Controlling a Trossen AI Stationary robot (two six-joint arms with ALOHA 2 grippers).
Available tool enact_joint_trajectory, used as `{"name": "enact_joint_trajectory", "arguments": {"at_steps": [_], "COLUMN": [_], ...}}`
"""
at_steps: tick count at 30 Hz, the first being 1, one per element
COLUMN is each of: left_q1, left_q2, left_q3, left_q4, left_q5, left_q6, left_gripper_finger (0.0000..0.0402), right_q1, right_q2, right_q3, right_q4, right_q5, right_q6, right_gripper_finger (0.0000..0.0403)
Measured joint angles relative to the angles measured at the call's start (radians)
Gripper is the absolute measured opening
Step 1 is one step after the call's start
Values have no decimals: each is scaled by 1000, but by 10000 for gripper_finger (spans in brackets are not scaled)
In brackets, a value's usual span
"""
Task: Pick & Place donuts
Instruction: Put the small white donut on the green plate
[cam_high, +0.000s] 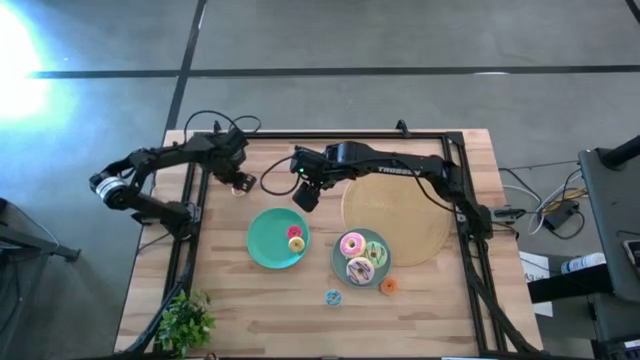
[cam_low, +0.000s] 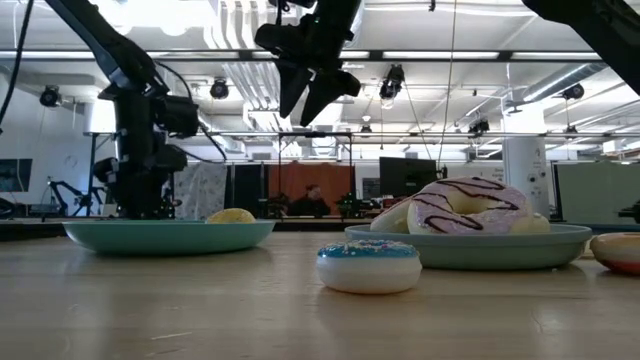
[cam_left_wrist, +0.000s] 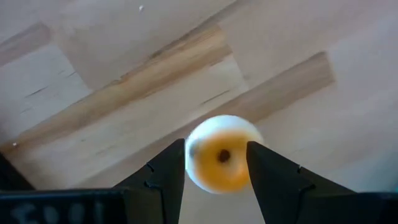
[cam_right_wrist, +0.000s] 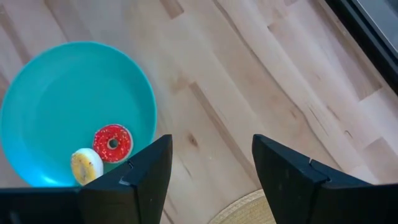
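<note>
Two plates: left teal plate (cam_high: 262, 240) at frame centre holds two tiny donuts (cam_high: 295, 238), right teal plate (cam_high: 372, 268) three larger donuts (cam_high: 352, 245). Right gripper (cam_high: 305, 196) hangs spread and empty, above centre. Left gripper (cam_left_wrist: 216, 165) is above the small orange donut (cam_left_wrist: 222, 154), upper left; centre it, lower, then close.

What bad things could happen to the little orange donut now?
The left gripper has its fingers still above the orange donut, which shows partly past their tips, so it might slip out if they close too high. The right gripper hangs open close by, near the left plate; the two arms might bump.
</note>
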Motion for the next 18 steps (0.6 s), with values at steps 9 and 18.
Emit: {"name": "enact_joint_trajectory", "arguments": {"at_steps": [9, 18], "left_q1": [4, 8], "left_q2": [-67, -19], "left_q3": [-1, -59], "left_q4": [-20, 47], "left_q5": [-24, -23], "left_q6": [2, 4], "left_gripper_finger": [145, 145], "right_q1": [-5, -10], "right_q2": [0, 0], "right_q3": [0, 0], "right_q4": [16, 23], "right_q5": [0, 0], "right_q6": [-4, -12], "right_gripper_finger": [214, 214]}}
